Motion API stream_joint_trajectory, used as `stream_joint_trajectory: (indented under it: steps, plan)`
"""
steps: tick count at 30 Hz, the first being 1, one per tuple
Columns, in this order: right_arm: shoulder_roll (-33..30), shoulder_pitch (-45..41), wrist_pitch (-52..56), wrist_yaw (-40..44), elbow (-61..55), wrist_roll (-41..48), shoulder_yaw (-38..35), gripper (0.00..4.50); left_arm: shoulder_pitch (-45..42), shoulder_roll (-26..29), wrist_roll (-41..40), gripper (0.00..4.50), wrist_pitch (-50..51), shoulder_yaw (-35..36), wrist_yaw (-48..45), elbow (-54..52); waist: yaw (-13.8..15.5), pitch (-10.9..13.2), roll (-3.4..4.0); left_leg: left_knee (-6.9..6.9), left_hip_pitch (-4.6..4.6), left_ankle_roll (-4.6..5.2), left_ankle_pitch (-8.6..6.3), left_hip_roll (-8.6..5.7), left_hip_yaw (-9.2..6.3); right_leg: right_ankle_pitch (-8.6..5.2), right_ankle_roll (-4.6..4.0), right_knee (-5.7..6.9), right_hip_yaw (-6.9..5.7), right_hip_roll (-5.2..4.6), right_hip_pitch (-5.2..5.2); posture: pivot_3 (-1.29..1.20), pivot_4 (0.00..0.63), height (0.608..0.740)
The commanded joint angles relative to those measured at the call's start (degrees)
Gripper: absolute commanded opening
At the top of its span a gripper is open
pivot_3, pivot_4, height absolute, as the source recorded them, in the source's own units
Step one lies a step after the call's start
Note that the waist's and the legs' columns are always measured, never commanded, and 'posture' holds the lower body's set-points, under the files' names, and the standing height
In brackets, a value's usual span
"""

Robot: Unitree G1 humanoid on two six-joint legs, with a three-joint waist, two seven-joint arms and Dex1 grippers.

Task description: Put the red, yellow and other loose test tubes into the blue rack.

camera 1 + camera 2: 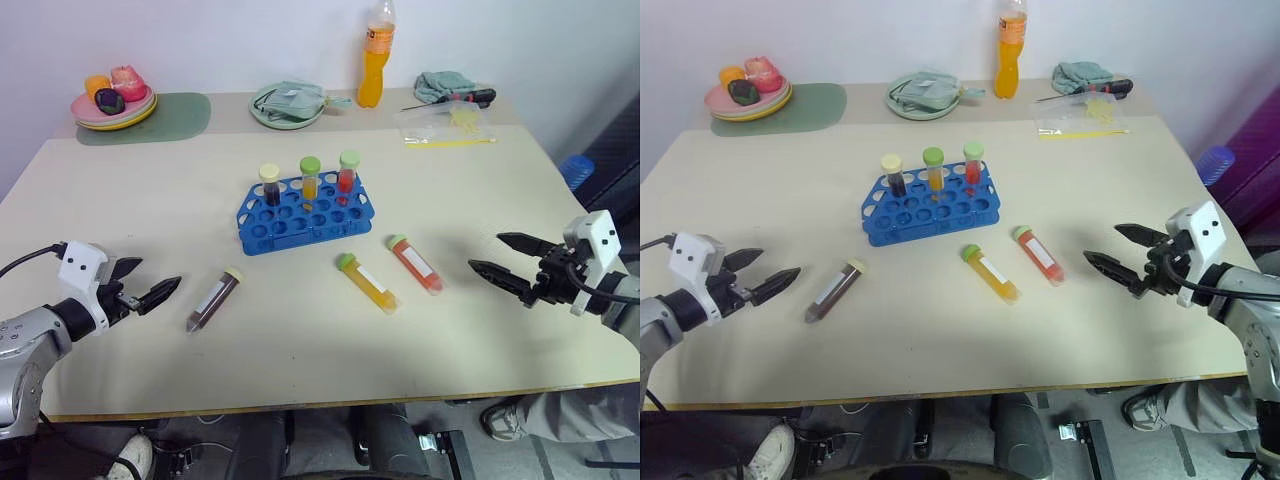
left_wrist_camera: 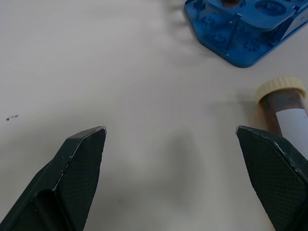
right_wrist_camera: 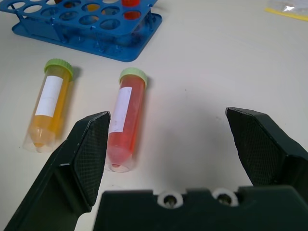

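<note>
The blue rack stands mid-table with three capped tubes upright in its back row. In front of it lie three loose tubes: a dark brown one with a cream cap to the left, a yellow one with a green cap and a red one with a green cap to the right. My left gripper hovers open just left of the dark tube. Just as open, my right gripper sits to the right of the red tube and yellow tube. Neither holds anything.
Along the table's back edge sit a plate of toy food on a green mat, a green plate with a cloth, an orange drink bottle, a plastic bag and a screwdriver. A person's shoe shows below the front edge.
</note>
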Motion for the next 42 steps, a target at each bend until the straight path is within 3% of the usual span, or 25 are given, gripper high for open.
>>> stream_joint_trajectory:
  steps: [1, 11, 23, 26, 29, 31, 35, 42]
  plan:
    - [-0.5, -0.9, -0.3, 0.3, -1.0, 0.4, -0.6, 4.26, 0.3, 0.1, -0.2, 4.46, -0.4, 1.6, 0.7, -1.9, 0.0, 0.0, 0.0, 0.0, 0.0, 0.0, 0.0, 0.0, 0.0, 0.0, 0.0, 0.0, 0.0, 0.0, 0.0, 0.0, 0.15, 0.74]
    - [0.9, -3.0, 1.7, -1.3, -1.4, 1.2, 0.9, 4.26, -0.7, -1.0, -0.6, 4.46, -0.7, 1.3, 2.1, -2.6, 0.0, 0.0, 0.0, 0.0, 0.0, 0.0, 0.0, 0.0, 0.0, 0.0, 0.0, 0.0, 0.0, 0.0, 0.0, 0.0, 0.15, 0.74]
    - [5.7, -1.4, 8.9, -9.7, -11.9, 5.5, 0.4, 4.26, -6.3, -3.4, -0.9, 4.46, -0.3, -4.7, 0.9, -2.3, 0.2, 0.0, -0.01, 0.01, -0.01, 0.0, 0.0, -0.02, -0.02, 0.05, 0.08, 0.04, 0.0, 0.0, 0.0, 0.0, 0.15, 0.74]
    - [6.1, -5.6, 14.3, -14.6, -14.1, 7.0, 2.0, 4.26, -8.2, -3.2, -2.4, 4.46, 0.8, -6.8, -0.9, -4.4, 0.0, 0.0, 0.0, 0.03, 0.0, 0.0, 0.0, -0.02, -0.02, 0.04, 0.08, 0.05, 0.01, 0.02, 0.0, 0.0, 0.15, 0.74]
    - [2.1, -11.1, 20.9, -17.6, -16.3, 4.3, 8.0, 4.26, -9.6, -2.8, -5.4, 4.46, 3.6, -10.4, -3.8, -9.5, -0.1, 0.0, 0.0, 0.04, -0.01, 0.0, 0.0, -0.02, -0.02, 0.03, 0.05, 0.05, 0.01, 0.01, -0.01, 0.0, 0.15, 0.74]
    - [-0.4, -17.4, 32.4, -20.5, -16.9, 5.4, 12.9, 4.26, -9.5, -2.6, -7.3, 4.46, 4.9, -13.8, -6.0, -14.5, -0.2, 0.0, 0.03, 0.03, -0.02, 0.0, 0.0, -0.01, -0.03, 0.02, 0.03, 0.06, 0.01, 0.01, -0.03, 0.0, 0.15, 0.74]
    - [7.8, -32.7, 56.7, -27.6, -11.6, 6.8, 15.2, 4.26, -8.4, -0.8, -5.1, 4.46, 3.8, -20.8, -9.1, -20.7, -0.3, 0.0, 0.04, 0.02, -0.04, 0.0, 0.0, 0.01, -0.02, 0.02, -0.02, 0.06, 0.06, 0.02, -0.09, 0.0, 0.15, 0.74]
    - [9.4, -44.3, 59.7, -38.8, 2.2, 10.4, 27.6, 4.26, -9.3, -2.4, -4.3, 4.46, 3.2, -24.6, -8.1, -21.0, 0.0, 0.0, 0.05, 0.01, -0.14, 0.0, 0.0, -0.12, -0.05, 0.0, -0.05, 0.01, 0.03, -0.07, -0.12, 0.0, 0.15, 0.74]
